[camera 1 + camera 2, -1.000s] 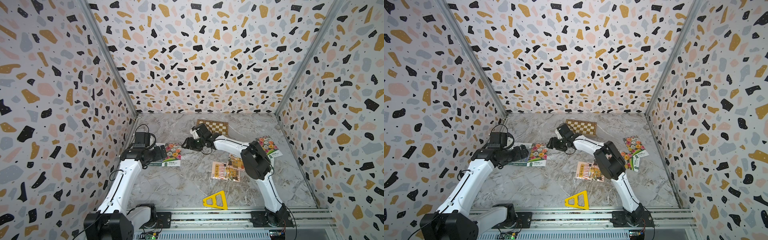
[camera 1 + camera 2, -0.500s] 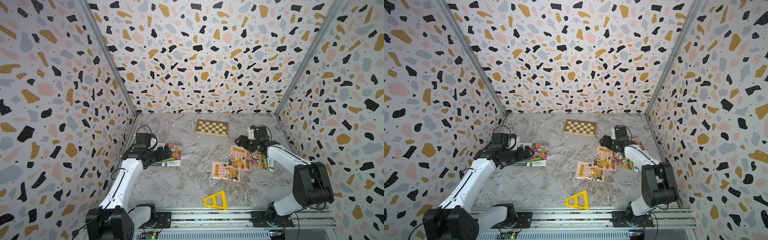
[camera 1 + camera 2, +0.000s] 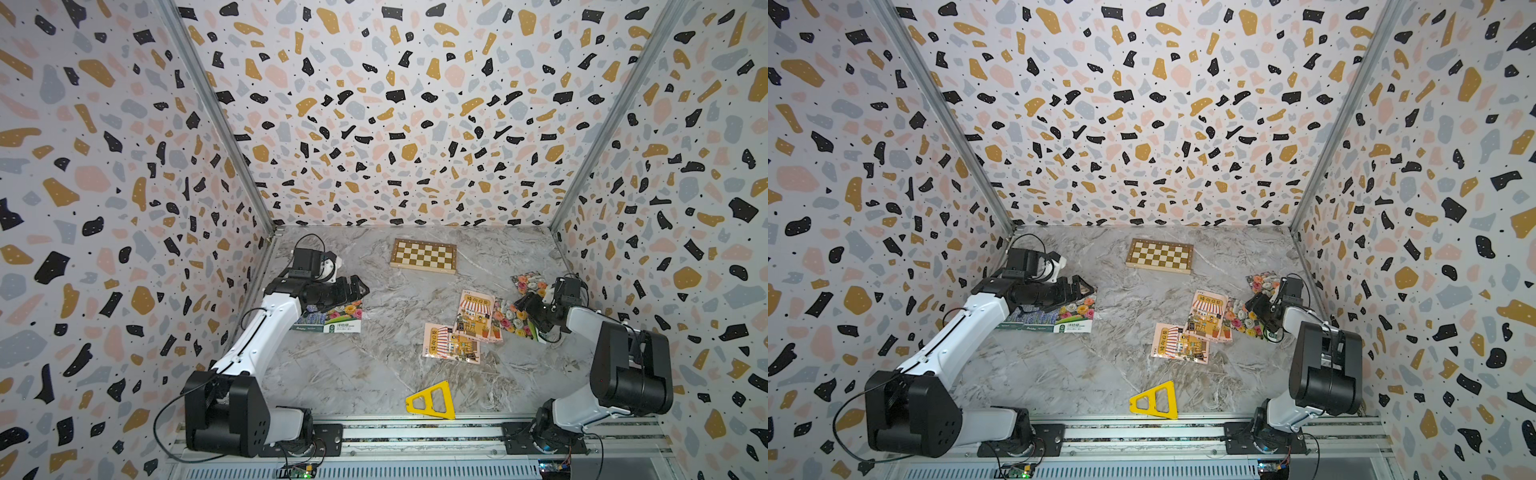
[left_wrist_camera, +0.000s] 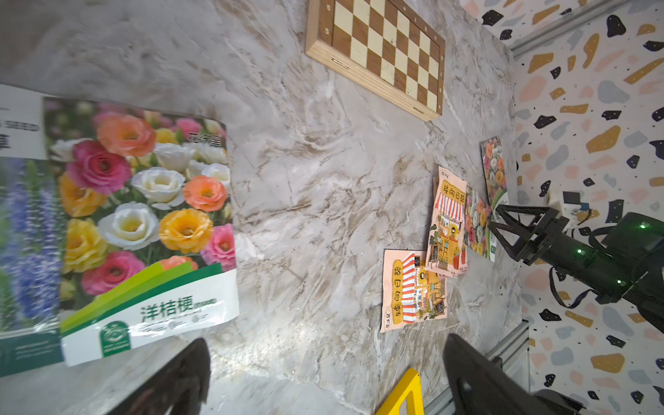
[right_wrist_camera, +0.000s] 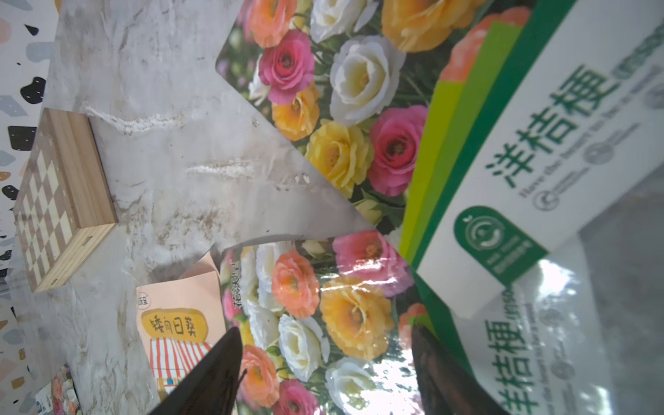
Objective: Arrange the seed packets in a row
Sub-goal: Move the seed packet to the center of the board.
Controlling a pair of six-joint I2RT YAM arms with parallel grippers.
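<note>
Near edge: yellow plastic triangle (image 3: 430,401) flat on the bench (image 3: 353,374), clear of every packet

Next out: near pink shop packet (image 3: 451,343). Long axis runs across the bench, title end to the robot's left. The far pink shop packet (image 3: 476,313) overlaps its far right corner. Its long axis runs near-to-far, slightly tilted, title end away from the robot

Right side: right claw (image 5: 323,337) low over the right flower packet (image 5: 341,305). Fingers (image 5: 215,370) are spread with nothing gripped; contact with the foil cannot be made out. This packet lies diagonally against the far pink one, and which is on top is unclear. Its label end is partly hidden by the claw in both top views. The far right flower packet (image 3: 528,282) overlaps it from behind, flower end showing, label end hidden under the wrist

Left side: left claw (image 3: 358,289) wide open and empty, over the far end of the left flower packet (image 3: 344,319), whose label end faces the near edge. Beneath it lies a lavender packet (image 3: 309,323), mostly covered by the arm. How many packets are in this stack cannot be counted

Far: wooden chessboard (image 3: 424,255), apart from everything

Versus one second ago: the right arm then reached across to the chessboard's near left corner. It is now back on the right. The left claw has moved right and farther from the robot, and the pink packets are unchanged
</note>
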